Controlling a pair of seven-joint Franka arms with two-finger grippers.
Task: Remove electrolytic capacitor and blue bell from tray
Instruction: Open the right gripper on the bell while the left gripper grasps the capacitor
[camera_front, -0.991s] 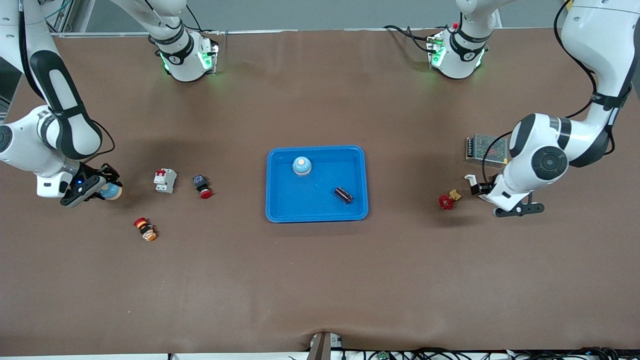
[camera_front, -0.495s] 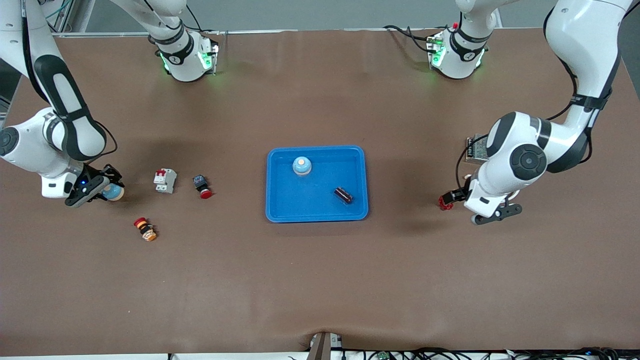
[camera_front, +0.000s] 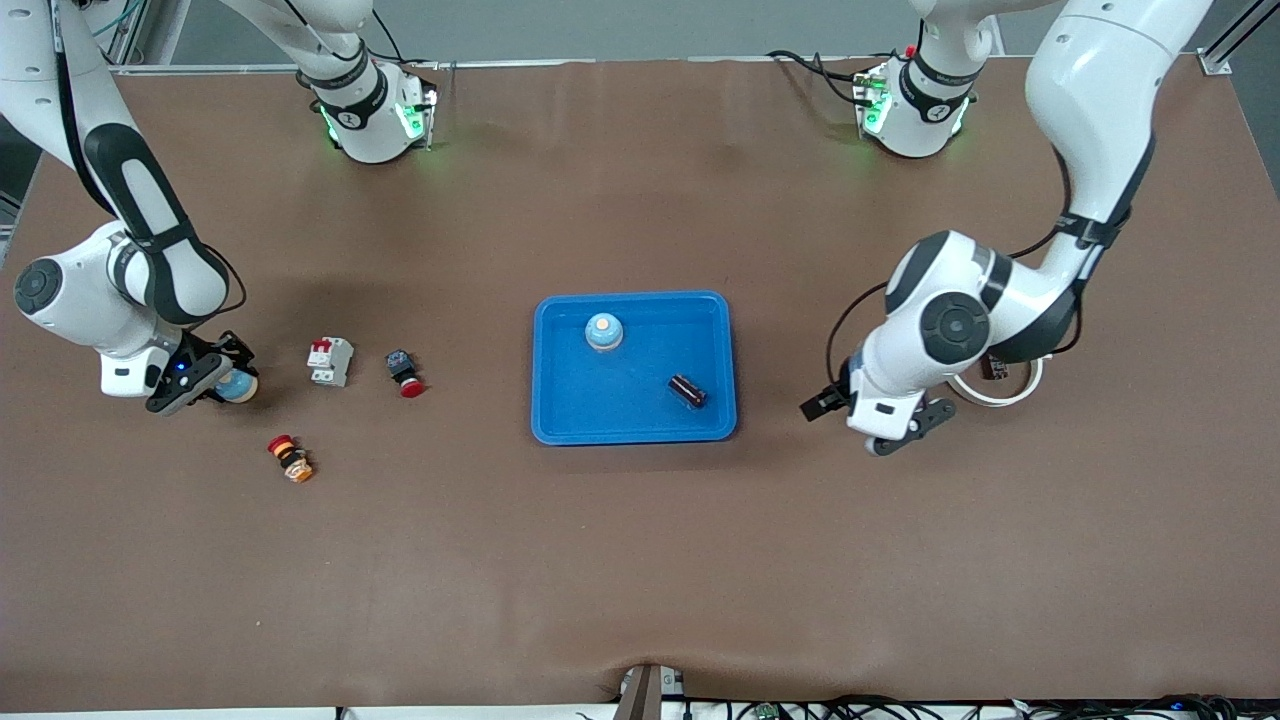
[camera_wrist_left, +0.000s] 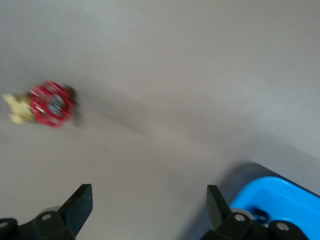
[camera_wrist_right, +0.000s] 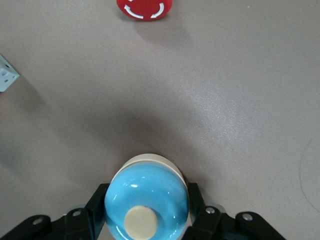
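Note:
A blue tray (camera_front: 560, 400) sits mid-table. In it stand a blue bell with a cream button (camera_front: 604, 331) and a dark capacitor (camera_front: 686, 391). My right gripper (camera_front: 222, 378) is shut on a second blue bell (camera_front: 240, 386), low over the table at the right arm's end; the right wrist view shows that bell (camera_wrist_right: 146, 200) clamped between the fingers (camera_wrist_right: 95, 205). My left gripper (camera_front: 858, 422) is open and empty over bare table beside the tray. The left wrist view shows its spread gripper (camera_wrist_left: 148, 207) and the tray's corner (camera_wrist_left: 280, 200).
A white circuit breaker (camera_front: 330, 360), a red push button (camera_front: 404, 372) and a red-and-orange stop button (camera_front: 290, 458) lie between the held bell and the tray. A red valve (camera_wrist_left: 50, 104) lies near my left gripper. A white curved piece lies under the left arm.
My left arm has swung from over the red valve toward the tray, still open. My right gripper has shifted slightly toward the tray with the bell.

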